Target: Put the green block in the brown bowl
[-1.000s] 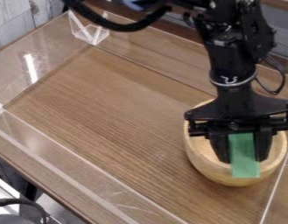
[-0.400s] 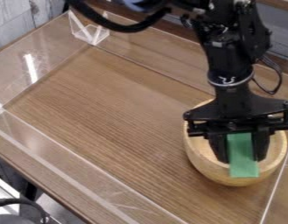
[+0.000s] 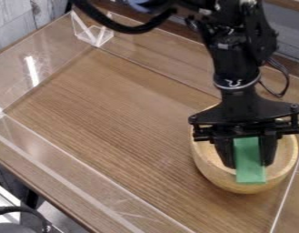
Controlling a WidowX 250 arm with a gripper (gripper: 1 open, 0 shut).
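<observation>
The green block (image 3: 249, 166) is a flat bright green bar, tilted, with its lower end over the near rim of the brown bowl (image 3: 209, 162). The round wooden bowl sits at the table's right front. My black gripper (image 3: 250, 148) points down into the bowl and is shut on the block's upper part, one finger on each side of it. The far half of the bowl and the block's top end are hidden behind the gripper.
A wood-grain tabletop (image 3: 115, 109) is enclosed by low clear plastic walls (image 3: 43, 55). The bowl stands close to the right wall. Black cables (image 3: 127, 23) hang from the arm at the back.
</observation>
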